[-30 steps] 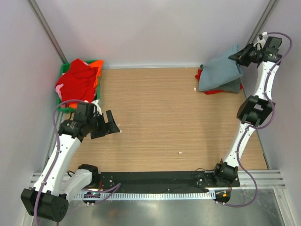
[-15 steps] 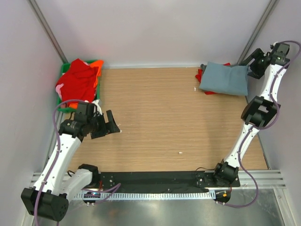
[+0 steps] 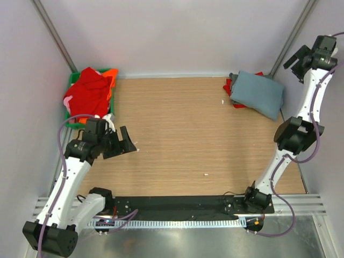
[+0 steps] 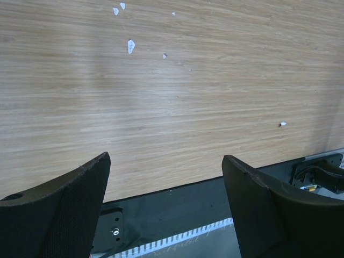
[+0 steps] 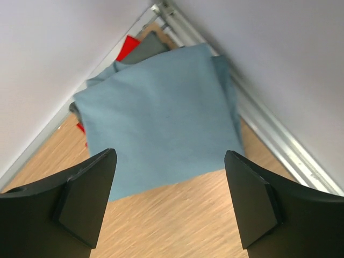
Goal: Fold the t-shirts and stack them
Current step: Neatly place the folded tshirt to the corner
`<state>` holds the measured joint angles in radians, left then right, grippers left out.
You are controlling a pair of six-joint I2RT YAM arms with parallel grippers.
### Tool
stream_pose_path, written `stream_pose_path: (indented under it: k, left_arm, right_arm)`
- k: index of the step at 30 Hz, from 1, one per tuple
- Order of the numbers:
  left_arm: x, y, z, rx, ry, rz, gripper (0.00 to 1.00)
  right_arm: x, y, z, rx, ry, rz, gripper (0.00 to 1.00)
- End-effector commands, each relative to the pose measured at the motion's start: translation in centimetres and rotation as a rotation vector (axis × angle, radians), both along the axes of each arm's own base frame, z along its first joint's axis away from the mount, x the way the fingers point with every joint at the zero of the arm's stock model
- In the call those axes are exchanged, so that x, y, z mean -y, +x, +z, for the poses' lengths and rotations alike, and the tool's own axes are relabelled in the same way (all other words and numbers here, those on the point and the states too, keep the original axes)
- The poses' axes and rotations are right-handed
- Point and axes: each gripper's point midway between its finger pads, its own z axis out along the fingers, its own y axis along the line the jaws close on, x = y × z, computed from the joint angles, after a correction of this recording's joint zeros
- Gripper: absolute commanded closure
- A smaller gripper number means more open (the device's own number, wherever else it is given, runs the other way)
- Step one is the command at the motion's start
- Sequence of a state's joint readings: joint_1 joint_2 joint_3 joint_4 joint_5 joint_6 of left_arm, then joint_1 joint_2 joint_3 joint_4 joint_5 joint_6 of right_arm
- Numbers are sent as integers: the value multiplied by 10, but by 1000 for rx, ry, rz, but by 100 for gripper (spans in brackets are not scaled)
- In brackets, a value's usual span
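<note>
A folded dusty blue-grey t-shirt (image 3: 257, 94) (image 5: 156, 123) lies flat on top of a pile at the table's far right corner. A darker grey t-shirt (image 5: 153, 43) and a red one (image 3: 230, 86) (image 5: 128, 47) peek out beneath it. My right gripper (image 3: 295, 59) (image 5: 169, 204) hangs open above and to the right of the pile, holding nothing. Red and orange t-shirts (image 3: 88, 94) are heaped in the far left corner. My left gripper (image 3: 124, 144) (image 4: 166, 204) stands open over bare wood at the near left, empty.
A green crate (image 3: 72, 80) holds the red and orange heap at the far left. White walls with metal rails (image 5: 279, 140) close in on the right corner. The black base plate (image 4: 177, 209) runs along the near edge. Small white scraps (image 4: 130, 46) dot the wood.
My right gripper opened and let go of the blue-grey t-shirt, which settled flat on the pile. The gripper then lifted away up and to the right. The left arm barely moved.
</note>
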<state>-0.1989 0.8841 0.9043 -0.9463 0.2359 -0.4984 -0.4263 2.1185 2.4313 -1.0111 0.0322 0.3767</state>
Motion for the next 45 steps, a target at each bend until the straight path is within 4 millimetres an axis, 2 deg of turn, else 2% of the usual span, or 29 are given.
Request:
stream_pose_path:
  k: [1,2,3,6,8,9,11,12,15,16,19,21,25,26,31,35,36,37,39,42,45]
  left_arm:
    - [2,4,11,61,-23,3,15]
    - [2,4,11,61,-23,3,15]
    - [2,4,12,63,-24,4,15]
    - [3,4,12,65,-27,1,15]
    - [3,4,13,69,-27,0,15]
    - [3,4,12,66,-27,0,15]
    - [3,4,12,62,-27,-2,15]
    - [3,4,11,60,-26,0,15]
    - [2,4,10,55,-22,4,15]
    - [2,4,10,54,-23,3,15]
    - [2,4,8,48,-20,6,15]
    - [2,4,10,52,-21,5,15]
    - [2,4,10,55,-21,6,15]
    - [2,4,10,57,-21,6,15]
    - [2,4,11,62,-21,7,15]
    - [1,4,10,57,-20,8,15]
    - [2,4,11,58,-21,6,15]
    - [2,4,11,58,-21,6,15]
    - [2,4,11,60,-20,7,15]
    - [1,4,11,60,-20,8,15]
    - [2,4,12,63,-21,7,15]
  right_arm:
    - [-40,41,-7,65,62,118,12]
    - [-54,53,-24,26,56,155,11]
    - [-59,61,-13,61,43,170,9]
    - [-65,80,-28,94,103,177,5]
    - [-70,95,-30,152,137,189,4]
    - [-75,101,-41,151,162,209,3]
    - [-92,115,-48,173,174,270,3]
    - [-111,126,-54,168,142,334,2]
    - [-134,139,-66,133,41,372,0]
    - [-149,144,-72,126,7,406,0]
    - [-160,152,-92,95,-22,399,0]
    - [-164,156,-98,90,-40,395,0]
    - [-172,160,-115,32,-164,361,1]
    - [-180,160,-124,5,-203,372,1]
    - [-165,158,-137,-43,-277,289,5]
    - [-154,160,-126,-1,-266,231,10]
    - [-151,160,-128,2,-253,223,16]
    - [-148,161,-119,30,-244,204,18]
    - [-145,163,-115,43,-243,194,22]
    - [-145,163,-120,31,-243,190,25]
    - [-145,162,-136,-3,-244,202,27]
